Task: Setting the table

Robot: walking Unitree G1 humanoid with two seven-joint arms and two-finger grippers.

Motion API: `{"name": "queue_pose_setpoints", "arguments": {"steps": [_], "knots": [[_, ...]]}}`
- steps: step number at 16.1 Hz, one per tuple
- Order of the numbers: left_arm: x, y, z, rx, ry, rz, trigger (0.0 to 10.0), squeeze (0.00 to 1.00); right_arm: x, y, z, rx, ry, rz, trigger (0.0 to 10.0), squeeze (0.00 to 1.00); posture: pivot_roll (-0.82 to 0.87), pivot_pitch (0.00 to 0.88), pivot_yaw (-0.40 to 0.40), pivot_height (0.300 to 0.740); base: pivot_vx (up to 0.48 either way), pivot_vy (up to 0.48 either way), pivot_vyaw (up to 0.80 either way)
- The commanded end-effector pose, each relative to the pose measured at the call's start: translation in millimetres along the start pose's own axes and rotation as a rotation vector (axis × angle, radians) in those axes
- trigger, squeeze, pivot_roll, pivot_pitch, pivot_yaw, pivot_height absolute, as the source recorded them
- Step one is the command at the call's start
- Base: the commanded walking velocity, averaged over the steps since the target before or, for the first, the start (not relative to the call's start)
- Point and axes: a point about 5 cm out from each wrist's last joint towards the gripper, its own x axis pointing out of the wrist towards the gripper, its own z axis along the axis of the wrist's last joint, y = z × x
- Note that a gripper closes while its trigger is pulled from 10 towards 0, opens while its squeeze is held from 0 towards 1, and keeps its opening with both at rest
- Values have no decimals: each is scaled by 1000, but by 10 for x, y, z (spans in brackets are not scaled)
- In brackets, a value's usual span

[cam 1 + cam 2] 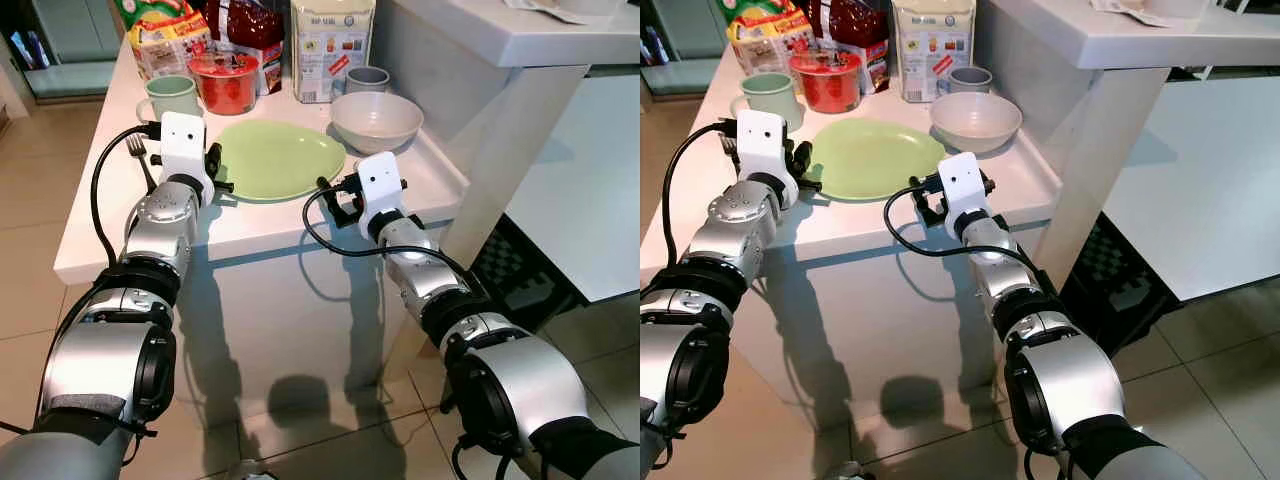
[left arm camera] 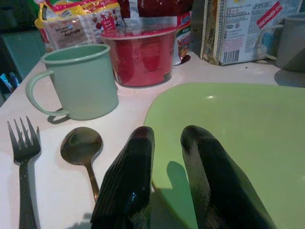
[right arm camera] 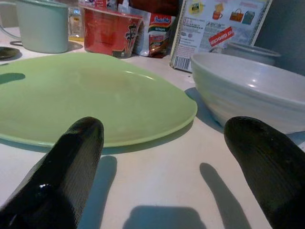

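Looking down through the left eye view, the green plate point(image 1: 278, 158) lies flat near the middle of the white table point(image 1: 90, 235), with the white bowl point(image 1: 376, 120) just beside it at about two o'clock, the mint mug point(image 1: 170, 97) at ten o'clock and the red noodle cup point(image 1: 226, 82) at eleven. The fork point(image 1: 138, 155) lies off the plate's nine o'clock side. The left gripper point(image 1: 216, 172) sits at the plate's left rim, the right gripper point(image 1: 338, 195) near the front edge at about four o'clock.

The right eye view gives the same layout; a grey cup point(image 1: 968, 79) stands behind the bowl.

In the left wrist view the fingers point(image 2: 128, 176) are a little apart, one over the plate's rim and one outside it, not yet pinching. A spoon point(image 2: 82, 149) and the fork lie beside the mug.

In the right wrist view the fingers point(image 3: 71, 157) are spread wide and hold nothing, aimed at the gap between plate and bowl.

The plate looks stiff, smooth and likely slippery, perhaps breakable; its thin raised rim seems the sensible grip, held level. The bowl looks heavier, best taken by its wall.
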Motion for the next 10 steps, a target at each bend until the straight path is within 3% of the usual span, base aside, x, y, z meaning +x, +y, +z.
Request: {"name": "queue_pose_setpoints", "arguments": {"steps": [1, 10], "knots": [[7, -9, 13, 17, 6, -14, 10000, 0, 13, -42, 34, -8, -5, -9, 10000, 0, 122, 0, -16, 740, 0, 0, 0], [-1, -54, -46, 15, 34, -50, 10000, 0, 13, -37, 35, -9, -7, -9, 10000, 0, 122, 0, -14, 740, 0, 0, 0]]}}
